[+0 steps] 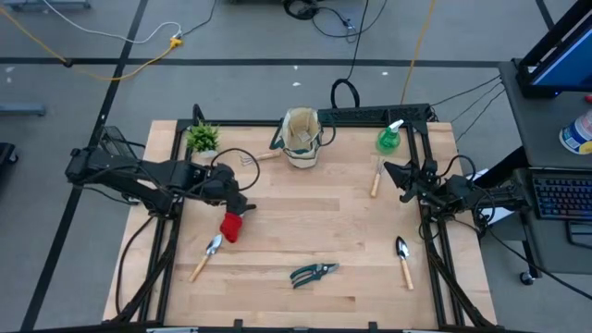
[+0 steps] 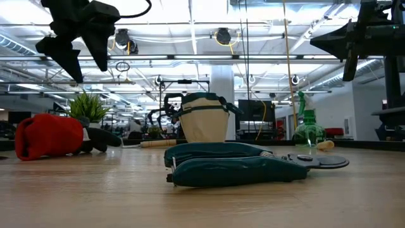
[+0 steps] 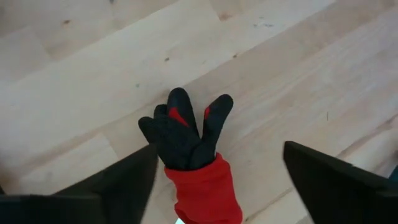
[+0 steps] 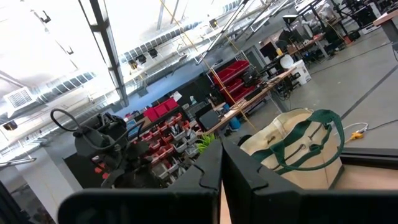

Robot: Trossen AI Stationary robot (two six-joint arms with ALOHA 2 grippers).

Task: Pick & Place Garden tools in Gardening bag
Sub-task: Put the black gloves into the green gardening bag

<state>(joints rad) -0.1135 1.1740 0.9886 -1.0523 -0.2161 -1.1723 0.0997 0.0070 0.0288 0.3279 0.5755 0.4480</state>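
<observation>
A red glove with black fingers [image 3: 199, 180] lies flat on the wooden table [image 1: 314, 213]; it also shows in the high view as the glove [image 1: 231, 227]. My left gripper [image 3: 219, 148] hangs open above it, one finger to either side, well clear of it in the low view [image 2: 88, 68]. The beige gardening bag [image 1: 302, 137] stands upright at the far middle. A rake [image 1: 254, 159], three wooden-handled tools [image 1: 205, 257] [image 1: 376, 178] [image 1: 403, 259], grey-green shears [image 1: 313, 273] and a green spray bottle [image 1: 388, 139] rest on the table. My right gripper [image 4: 222, 162] waits shut, raised at the right.
A small potted plant [image 1: 202, 139] stands at the far left corner. A black frame [image 1: 370, 115] runs along the table's far and side edges. Bare wood lies between the glove and the bag.
</observation>
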